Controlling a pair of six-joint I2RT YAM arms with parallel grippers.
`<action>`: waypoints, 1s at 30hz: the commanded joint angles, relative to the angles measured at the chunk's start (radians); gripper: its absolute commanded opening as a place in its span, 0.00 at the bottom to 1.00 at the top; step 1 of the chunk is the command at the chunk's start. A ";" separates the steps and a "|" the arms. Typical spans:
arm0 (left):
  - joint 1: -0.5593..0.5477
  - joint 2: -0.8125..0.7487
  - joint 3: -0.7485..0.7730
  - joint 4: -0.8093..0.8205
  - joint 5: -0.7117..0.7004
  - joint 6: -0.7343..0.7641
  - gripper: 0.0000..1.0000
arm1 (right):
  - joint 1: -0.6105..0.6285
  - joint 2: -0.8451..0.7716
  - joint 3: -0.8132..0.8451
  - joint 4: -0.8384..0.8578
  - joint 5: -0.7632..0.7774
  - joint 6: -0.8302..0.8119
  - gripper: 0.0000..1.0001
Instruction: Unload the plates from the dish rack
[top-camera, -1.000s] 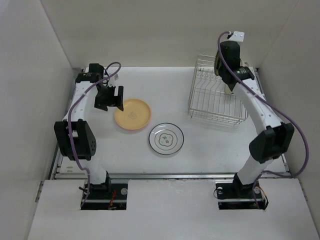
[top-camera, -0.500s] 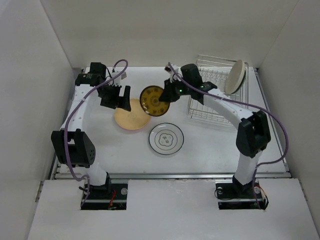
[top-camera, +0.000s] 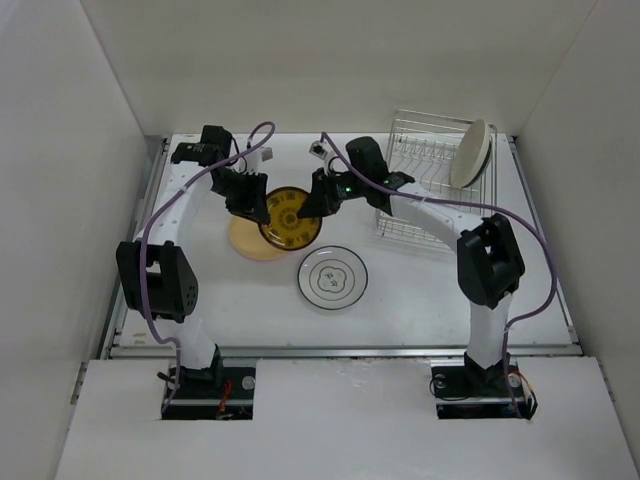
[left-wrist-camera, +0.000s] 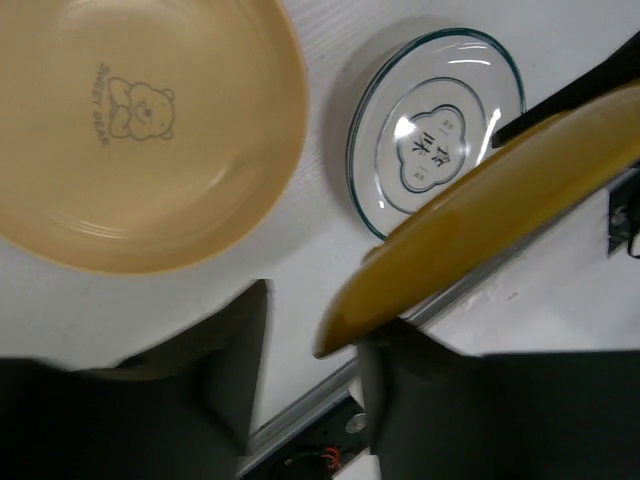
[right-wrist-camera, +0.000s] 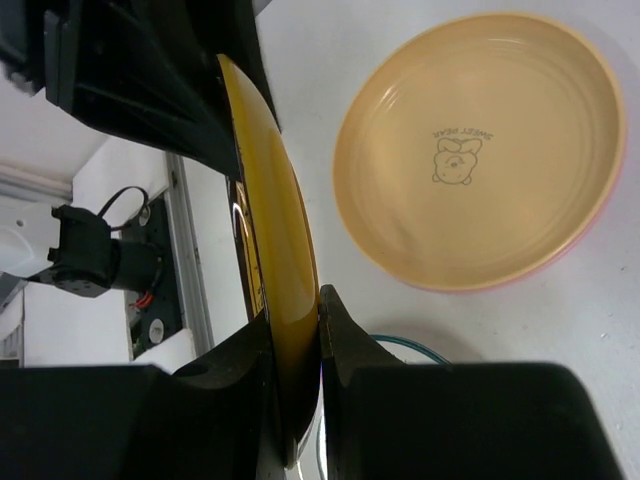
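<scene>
the white table (top-camera: 420, 300) carries a tan plate (top-camera: 241, 243) toward its left edge (bear print inside), a dark-rimmed white plate (top-camera: 332, 277) near the middle, and a wire rack (top-camera: 430, 155) in the far right corner.

The mustard plate (right-wrist-camera: 275, 220) looks like glossy glazed ceramic. The tan-yellow plate (right-wrist-camera: 480, 150) is smooth with a soft sheen. The dish rack (top-camera: 425, 205) is shiny metal wire, and the table (top-camera: 420, 300) is matt white.

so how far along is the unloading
Done: the tan-yellow plate and the white plate lie flat on the table. In hand: the mustard plate, clamped in the right gripper, its rim between the open jaws of the left gripper. Left: one cream plate standing in the dish rack.
</scene>
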 joint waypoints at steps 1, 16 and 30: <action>0.003 0.011 0.046 -0.038 0.074 0.036 0.22 | 0.006 -0.002 0.011 0.160 -0.138 0.061 0.00; 0.003 0.011 0.046 -0.093 0.108 0.030 0.00 | 0.044 0.061 0.031 0.215 -0.172 0.123 0.03; 0.498 -0.032 -0.038 -0.063 0.178 -0.029 0.00 | 0.044 0.133 0.152 0.141 0.011 0.183 0.76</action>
